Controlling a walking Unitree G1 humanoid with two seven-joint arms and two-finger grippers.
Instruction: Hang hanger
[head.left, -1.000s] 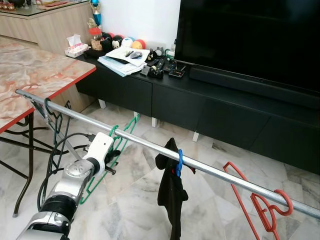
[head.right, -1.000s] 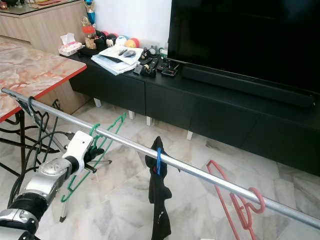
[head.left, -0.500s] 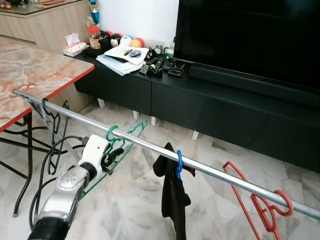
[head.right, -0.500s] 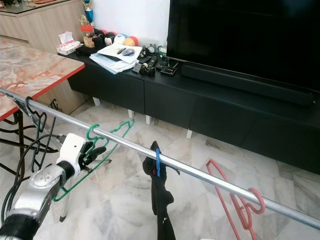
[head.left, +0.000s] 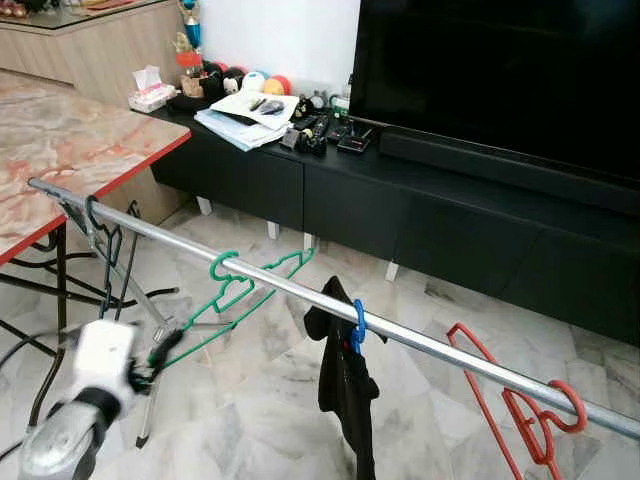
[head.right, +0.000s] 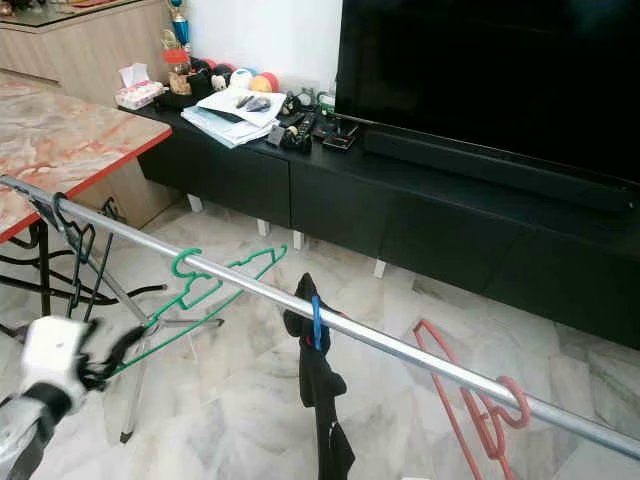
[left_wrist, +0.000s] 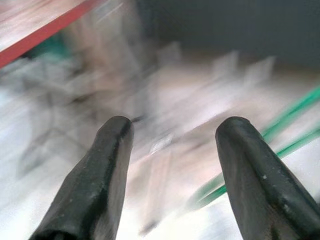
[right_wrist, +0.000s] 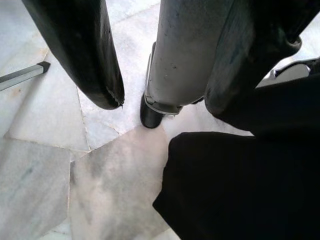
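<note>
A green hanger (head.left: 243, 289) hangs by its hook on the long metal rail (head.left: 430, 345), left of the middle. My left gripper (head.left: 166, 347) sits low and to the left of it, blurred, its tips close to the hanger's lower end. In the left wrist view the left gripper (left_wrist: 175, 127) is open with nothing between its fingers, and the green hanger (left_wrist: 280, 130) runs past behind one fingertip. My right gripper (right_wrist: 164, 105) hangs idle and open above the marble floor, with a grey tube behind it.
On the same rail hang a black garment (head.left: 346, 390) on a blue hook, a red hanger (head.left: 522, 412) at the right and a dark hanger (head.left: 101, 236) at the left end. A marble table (head.left: 60, 150) stands left; a black TV console (head.left: 400, 210) is behind.
My left gripper has let go of the green hanger and pulled back towards the left. The hanger stays hooked on the rail, swung out a little.
</note>
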